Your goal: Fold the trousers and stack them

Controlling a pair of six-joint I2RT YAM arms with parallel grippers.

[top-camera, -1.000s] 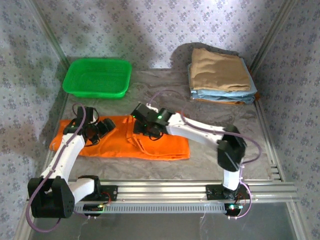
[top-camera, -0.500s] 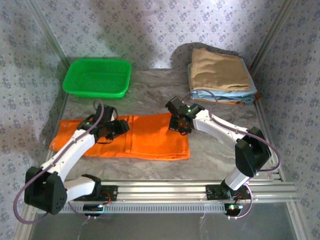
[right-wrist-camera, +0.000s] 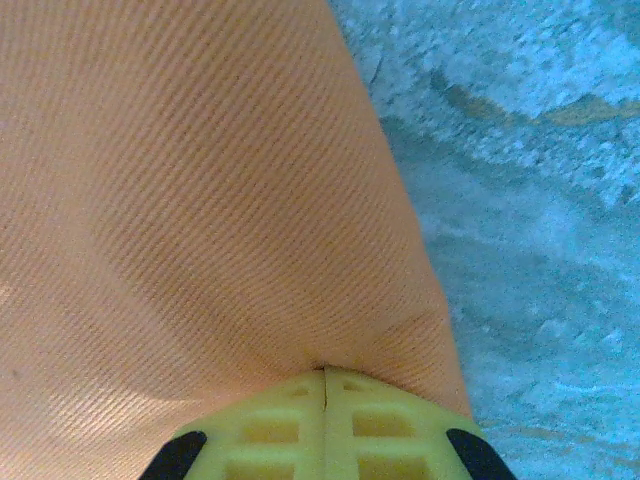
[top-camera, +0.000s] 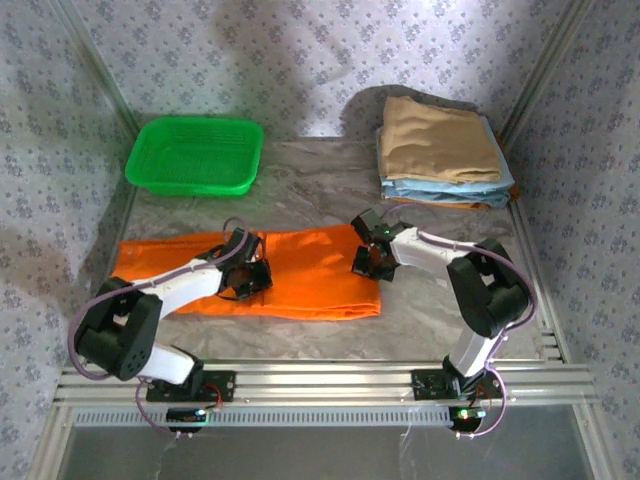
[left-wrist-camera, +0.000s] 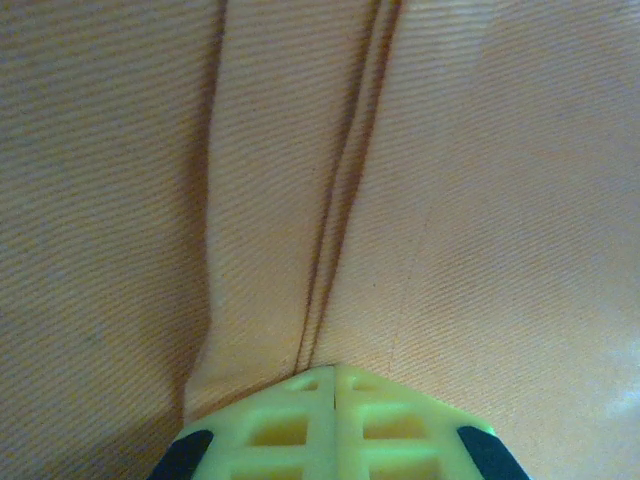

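The bright orange trousers (top-camera: 310, 275) lie spread flat in a long strip across the middle of the table. My left gripper (top-camera: 250, 276) is down on their middle part. In the left wrist view it (left-wrist-camera: 333, 368) is shut, and a raised ridge of the trousers (left-wrist-camera: 480, 200) runs into the tip. My right gripper (top-camera: 365, 258) sits at the cloth's right end. In the right wrist view it (right-wrist-camera: 325, 370) is shut, with the trousers (right-wrist-camera: 200, 200) puckered into the tip, close to their edge.
A green basket (top-camera: 195, 155) stands at the back left. At the back right a tan folded garment (top-camera: 438, 138) tops light blue folded garments (top-camera: 450, 190). Bare grey table (right-wrist-camera: 520, 200) lies right of the cloth. A metal rail (top-camera: 320, 378) runs along the front.
Both grippers have travelled right along the trousers, the right one from the middle to the right end. The bunched fold in the middle has flattened out.
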